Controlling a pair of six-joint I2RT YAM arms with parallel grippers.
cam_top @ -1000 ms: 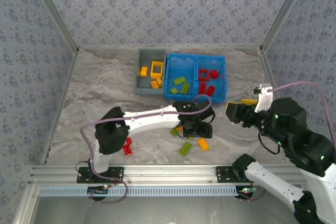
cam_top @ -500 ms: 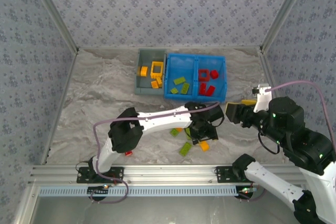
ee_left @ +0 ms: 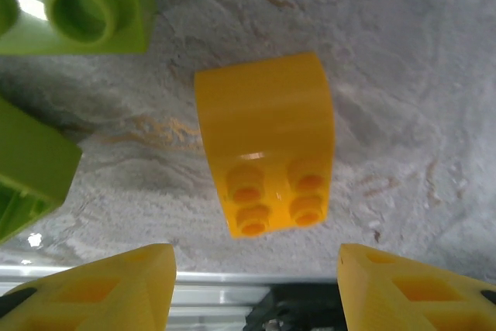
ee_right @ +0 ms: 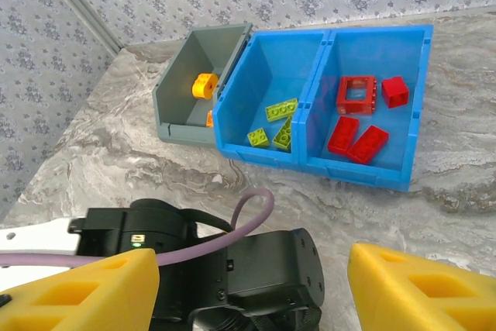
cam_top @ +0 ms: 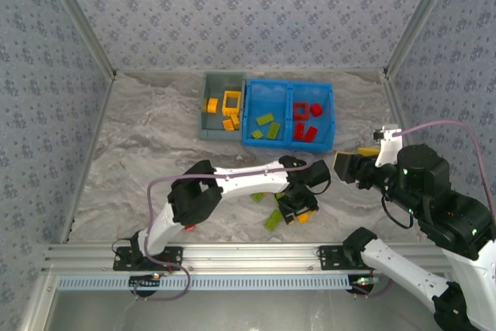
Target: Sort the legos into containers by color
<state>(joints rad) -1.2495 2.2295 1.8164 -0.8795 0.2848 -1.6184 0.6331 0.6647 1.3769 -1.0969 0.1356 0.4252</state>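
left gripper [ee_left: 252,292]: jaws stood apart, holding nothing, low over the table [cam_top: 139,145]
yellow brick [ee_left: 267,145]: lay flat on the table just ahead of the left fingers, touching neither
loose green bricks [ee_left: 74,5]: on the table beside the yellow brick
right gripper [ee_right: 248,292]: jaws wide, empty, raised near the table's right edge
grey bin [cam_top: 208,118]: held yellow pieces [cam_top: 229,101]
blue bin [cam_top: 288,142]: touching the grey bin; sorted green bricks [cam_top: 267,125] in its left compartment, red bricks [cam_top: 306,122] in its right

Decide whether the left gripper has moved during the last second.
Yes. The left gripper has shifted toward the near edge and slightly right, farther from the blue bin.
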